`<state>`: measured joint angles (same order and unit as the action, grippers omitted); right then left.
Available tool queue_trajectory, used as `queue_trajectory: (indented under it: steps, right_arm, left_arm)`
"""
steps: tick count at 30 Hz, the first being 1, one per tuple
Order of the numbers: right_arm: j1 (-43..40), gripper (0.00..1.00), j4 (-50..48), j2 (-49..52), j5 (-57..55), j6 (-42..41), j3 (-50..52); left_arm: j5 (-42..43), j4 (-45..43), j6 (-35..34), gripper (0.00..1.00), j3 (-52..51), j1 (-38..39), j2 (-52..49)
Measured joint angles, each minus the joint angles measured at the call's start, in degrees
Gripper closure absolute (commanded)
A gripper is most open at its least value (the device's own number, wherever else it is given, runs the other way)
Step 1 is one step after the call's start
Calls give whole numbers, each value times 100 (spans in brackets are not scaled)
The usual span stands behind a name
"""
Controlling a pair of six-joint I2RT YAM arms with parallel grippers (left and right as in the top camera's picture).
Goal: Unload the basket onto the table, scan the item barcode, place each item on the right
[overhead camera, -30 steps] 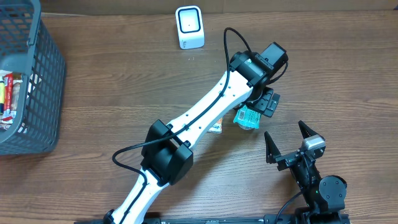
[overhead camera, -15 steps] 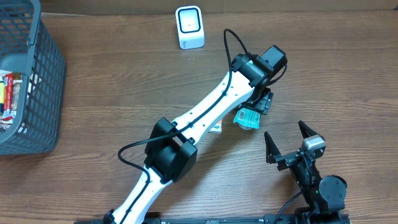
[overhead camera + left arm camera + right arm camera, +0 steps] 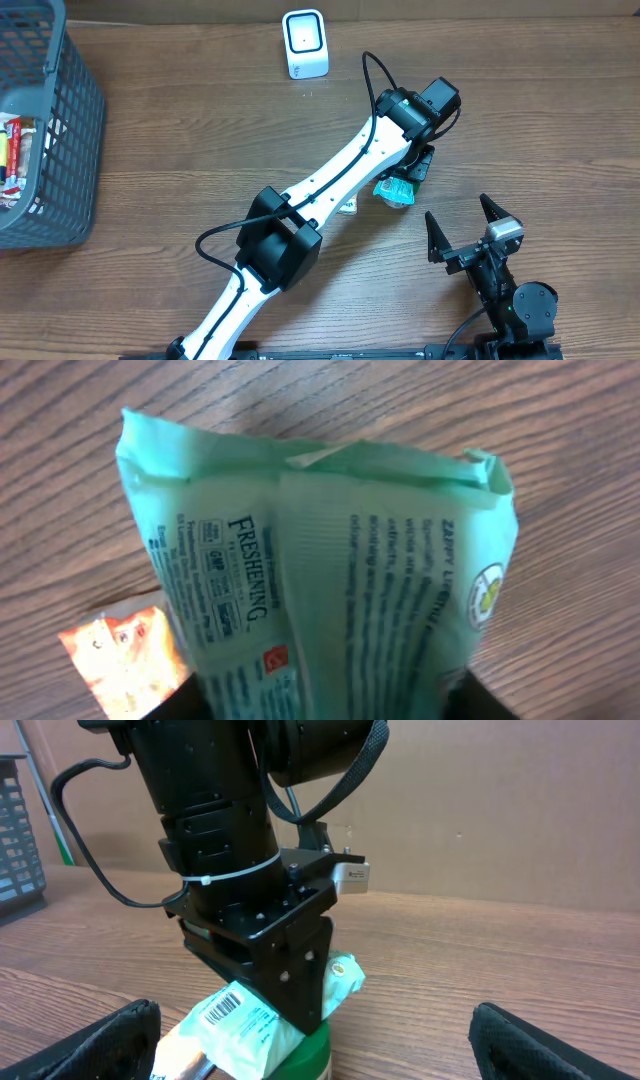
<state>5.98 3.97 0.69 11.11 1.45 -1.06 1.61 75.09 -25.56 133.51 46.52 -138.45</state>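
Both left fingers (image 3: 295,975) have just squeezed in from wide open onto the mint-green plastic wipes packet (image 3: 395,190) mid wooden bench (image 3: 180,150); right fingers (image 3: 437,240) gape empty. I reckon the white box-shaped scanner (image 3: 304,43) comes next.

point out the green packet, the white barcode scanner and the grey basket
green packet (image 3: 340,590), left wrist view, printed back panel
white barcode scanner (image 3: 304,42), overhead view, front face
grey basket (image 3: 80,130), overhead view, right side wall

Soft, even indoor light, faint shadows, green packet (image 3: 330,590) slightly blurred close up in left wrist view
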Motion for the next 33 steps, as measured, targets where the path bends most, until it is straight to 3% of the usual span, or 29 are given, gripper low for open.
queue_trajectory:
  steps: [10, 21, 33]
  right_arm:
    - [0, 0, -2, 0, 0, 0, 0]
    - [0, 0, -2, 0, 0, 2, 0]
    - [0, 0, 0, 0, 2, 0, 0]
  left_arm:
    - [114, 199, 0, 65, 2, -315, 144]
    - [-420, 1331, -7, 62, 33, -1517, 782]
    - [-754, 557, -133, 61, -1670, -1665, 791]
